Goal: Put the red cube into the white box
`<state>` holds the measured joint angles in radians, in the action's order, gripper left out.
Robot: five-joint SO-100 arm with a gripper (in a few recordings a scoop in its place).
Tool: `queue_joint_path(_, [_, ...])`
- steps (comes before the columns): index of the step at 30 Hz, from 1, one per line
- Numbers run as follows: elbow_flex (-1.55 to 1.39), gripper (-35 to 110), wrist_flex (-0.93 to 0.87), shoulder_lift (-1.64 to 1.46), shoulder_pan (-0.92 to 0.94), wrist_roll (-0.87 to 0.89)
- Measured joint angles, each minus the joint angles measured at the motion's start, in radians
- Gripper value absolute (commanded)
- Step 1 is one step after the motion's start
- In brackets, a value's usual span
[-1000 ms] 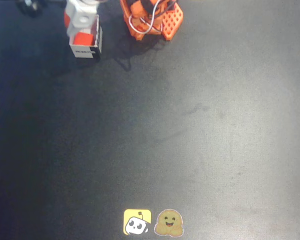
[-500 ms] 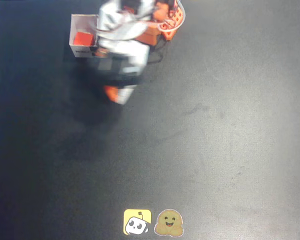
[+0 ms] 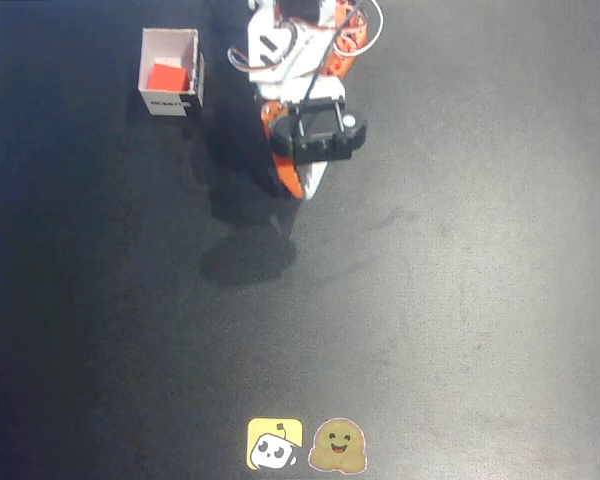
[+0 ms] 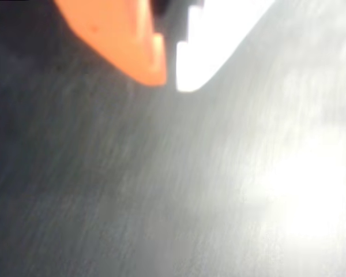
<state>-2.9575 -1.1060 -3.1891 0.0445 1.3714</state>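
Black table [image 3: 460, 300]; white box [image 3: 170, 102] label unreadable

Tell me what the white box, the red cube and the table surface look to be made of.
White box: probably thin cardboard, matte, judging by its slim flat walls and the dark printed label on one side. Red cube, lying inside it: smooth, evenly coloured faces suggest plastic or painted wood; I cannot tell which. Table: a dark matte mat, faintly grainy, with scuffs and a soft sheen.
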Motion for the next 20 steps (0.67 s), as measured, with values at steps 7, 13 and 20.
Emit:
queue_joint_path(7, [0.0,0,-0.204,0.0,0.017,-0.005])
queue_joint_path(13, [0.0,0,-0.213,0.0,0.026,-0.005])
queue_joint_path(20, [0.0,0,-0.213,0.0,0.026,-0.005])
